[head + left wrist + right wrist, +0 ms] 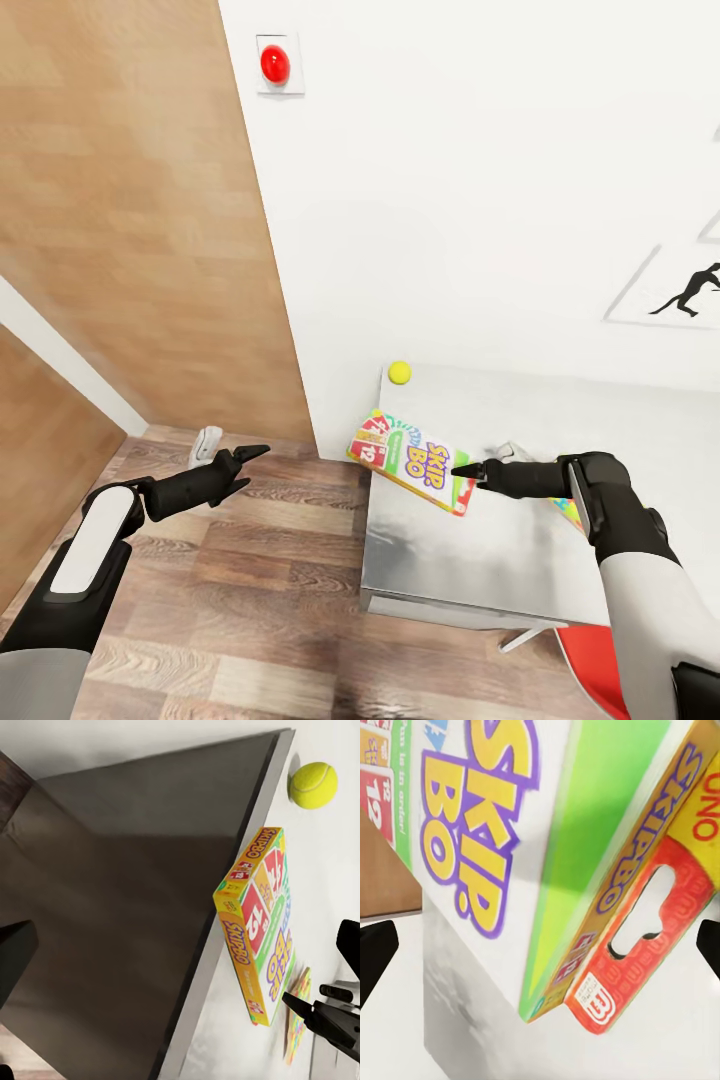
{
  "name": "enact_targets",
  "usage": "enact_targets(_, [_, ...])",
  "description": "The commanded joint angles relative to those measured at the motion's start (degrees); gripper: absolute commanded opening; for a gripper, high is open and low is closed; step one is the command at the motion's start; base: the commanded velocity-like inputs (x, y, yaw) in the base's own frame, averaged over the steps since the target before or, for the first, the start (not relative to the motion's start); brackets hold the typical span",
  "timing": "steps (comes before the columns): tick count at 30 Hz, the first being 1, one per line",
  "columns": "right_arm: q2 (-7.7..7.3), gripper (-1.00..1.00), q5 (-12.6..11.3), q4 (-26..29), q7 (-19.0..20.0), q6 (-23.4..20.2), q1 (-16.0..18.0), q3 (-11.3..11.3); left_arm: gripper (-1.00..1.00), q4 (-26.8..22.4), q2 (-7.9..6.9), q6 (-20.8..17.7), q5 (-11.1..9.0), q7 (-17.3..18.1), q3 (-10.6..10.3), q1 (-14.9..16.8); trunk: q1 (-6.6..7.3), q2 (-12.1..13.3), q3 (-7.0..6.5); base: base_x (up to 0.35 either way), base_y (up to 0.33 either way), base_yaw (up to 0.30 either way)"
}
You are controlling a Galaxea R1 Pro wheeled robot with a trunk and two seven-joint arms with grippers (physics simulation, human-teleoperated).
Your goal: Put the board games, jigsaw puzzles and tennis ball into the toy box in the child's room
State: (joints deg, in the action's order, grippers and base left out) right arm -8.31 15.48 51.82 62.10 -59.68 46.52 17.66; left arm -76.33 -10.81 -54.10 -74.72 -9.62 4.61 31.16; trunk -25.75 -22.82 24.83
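table (520, 410) end by the white wall; no toy box seen here, so nothing looked stowed yet. skip-bo board game (412, 462) lay flat at the table's corner, overhanging the edge. your right gripper (470, 470) sat at its near end, fingers spread, nothing held. left gripper (245, 468) open over the floor, empty. tennis ball (400, 372) rested near the wall.

A glossy printed cardboard game box (412, 462) lies on the smooth table (450, 560), beside wood-plank floor (250, 600).
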Motion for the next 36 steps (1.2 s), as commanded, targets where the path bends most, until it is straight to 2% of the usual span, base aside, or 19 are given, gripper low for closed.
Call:
enact_targets(1, [0.03, 1.0, 0.6, 0.0, 0.6, -0.3, 0.1, 0.1, 1.0, 0.0, 0.0, -0.2, -0.6, -0.6, 0.0, 0.0, -0.03, -0.1, 0.09, 0.0, 0.0, 0.001])
enact_targets(36, [-0.33, 1.0, 0.5, 0.3, 0.6, -0.3, 0.1, 0.3, 1.0, 0.0, 0.07, -0.2, -0.6, -0.6, -0.1, 0.0, -0.03, -0.1, 0.09, 0.0, 0.0, 0.009])
